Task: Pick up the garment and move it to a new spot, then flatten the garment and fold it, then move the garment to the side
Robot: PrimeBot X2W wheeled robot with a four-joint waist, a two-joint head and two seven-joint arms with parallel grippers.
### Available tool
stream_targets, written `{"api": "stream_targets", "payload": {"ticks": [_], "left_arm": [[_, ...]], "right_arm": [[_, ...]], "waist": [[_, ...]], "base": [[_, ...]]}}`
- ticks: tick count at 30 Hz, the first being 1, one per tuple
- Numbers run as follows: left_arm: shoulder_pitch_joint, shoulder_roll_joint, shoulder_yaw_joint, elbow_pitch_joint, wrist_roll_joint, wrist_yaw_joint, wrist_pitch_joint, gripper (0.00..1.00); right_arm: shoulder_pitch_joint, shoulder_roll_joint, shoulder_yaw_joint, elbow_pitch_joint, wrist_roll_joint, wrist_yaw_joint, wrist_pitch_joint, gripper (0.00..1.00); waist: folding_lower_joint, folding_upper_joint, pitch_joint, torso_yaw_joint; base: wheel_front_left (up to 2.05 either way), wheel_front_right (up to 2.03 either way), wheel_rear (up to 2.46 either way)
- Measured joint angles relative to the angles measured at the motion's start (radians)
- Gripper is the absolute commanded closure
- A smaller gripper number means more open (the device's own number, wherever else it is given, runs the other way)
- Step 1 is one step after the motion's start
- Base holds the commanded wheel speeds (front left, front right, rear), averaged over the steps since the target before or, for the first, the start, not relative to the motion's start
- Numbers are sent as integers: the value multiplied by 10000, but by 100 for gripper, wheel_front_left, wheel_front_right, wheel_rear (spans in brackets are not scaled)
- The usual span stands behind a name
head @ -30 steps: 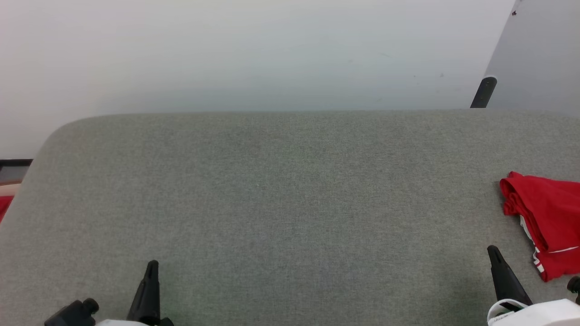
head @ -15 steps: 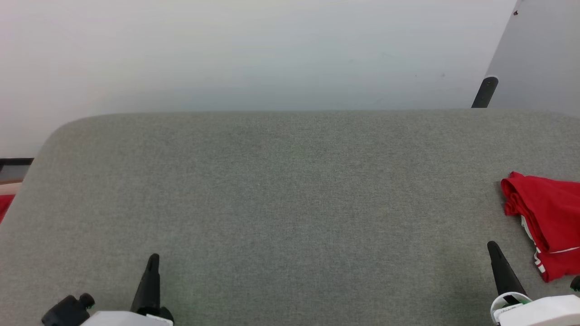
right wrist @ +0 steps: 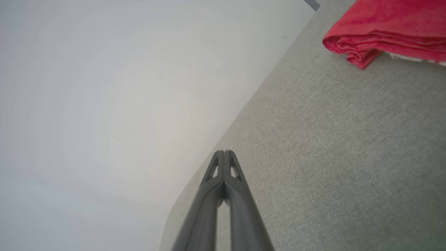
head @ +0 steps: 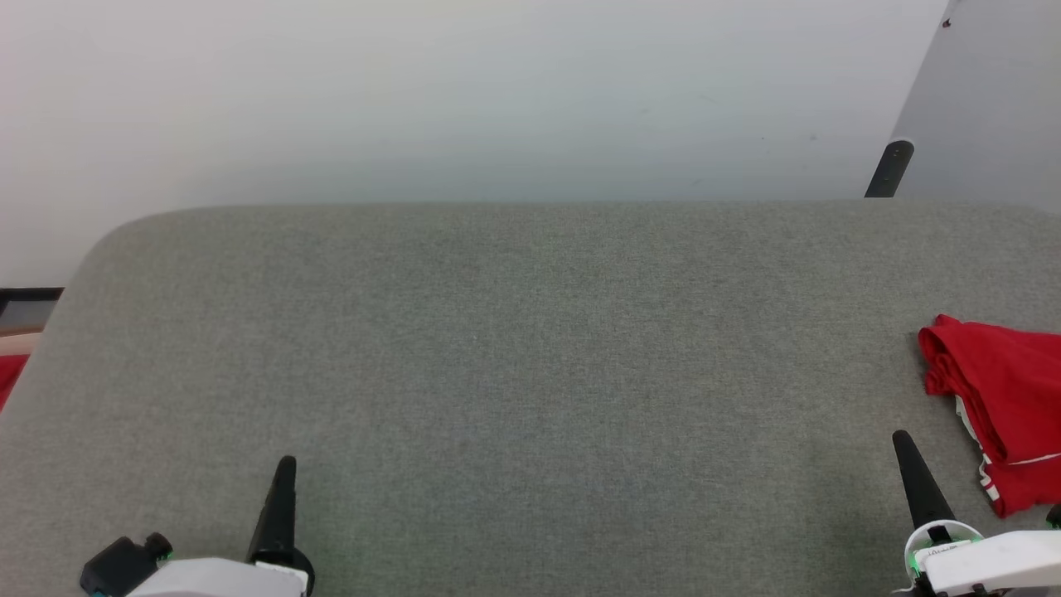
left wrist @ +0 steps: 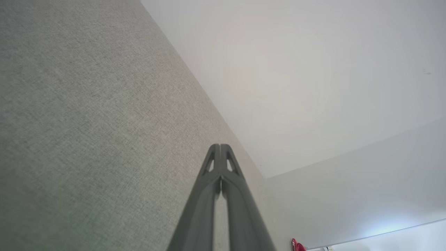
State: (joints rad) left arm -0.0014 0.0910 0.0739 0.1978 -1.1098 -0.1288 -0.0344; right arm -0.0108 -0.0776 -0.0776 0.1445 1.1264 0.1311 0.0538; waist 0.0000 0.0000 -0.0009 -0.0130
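Observation:
The red garment (head: 999, 398) lies folded at the right edge of the grey table (head: 530, 356), with white trim along its near side. The right wrist view has the garment (right wrist: 386, 31) at its upper right, its folded edge facing the fingers. My right gripper (head: 903, 444) stands shut and empty at the lower right, just left of the garment and apart from it; its tips (right wrist: 224, 153) press together. At the lower left my left gripper (head: 286, 464) is shut on nothing, far from the garment, tips (left wrist: 220, 147) together above bare cloth.
A pale wall runs behind the table's far edge. A dark pole (head: 889, 168) and a grey panel (head: 986, 108) stand at the back right. A strip of red cloth (head: 8, 373) shows off the table's left side.
Both grippers have slid a little forward up the head view. The garment has kept its place.

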Motion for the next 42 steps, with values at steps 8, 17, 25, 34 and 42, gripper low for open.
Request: {"api": "stream_targets", "payload": {"ticks": [8, 17, 25, 34, 42], "left_arm": [[-174, -58, 50, 71, -765, 2, 222, 100], [-351, -128, 102, 132, -1557, 0, 447, 100], [-459, -167, 159, 199, -2220, 0, 658, 100], [-600, -213, 207, 278, -2895, 0, 865, 100], [-745, -257, 251, 334, -3473, 0, 1014, 100]], "right_arm": [[-83, 35, -58, 163, 709, -2, 86, 100], [-251, 75, -109, 322, 1540, -4, 176, 100], [-407, 113, -146, 447, 2174, -4, 261, 100], [-523, 151, -182, 591, 2834, -4, 349, 100], [-615, 182, -230, 708, 3390, -6, 395, 100]], "waist": [[0, 0, 5, 15], [0, 0, 10, 33], [1, 0, 15, 49], [1, 0, 21, 66], [0, 0, 25, 82]], "base": [[0, 0, 0], [0, 0, 0], [0, 0, 0], [0, 0, 0], [0, 0, 0]]}}
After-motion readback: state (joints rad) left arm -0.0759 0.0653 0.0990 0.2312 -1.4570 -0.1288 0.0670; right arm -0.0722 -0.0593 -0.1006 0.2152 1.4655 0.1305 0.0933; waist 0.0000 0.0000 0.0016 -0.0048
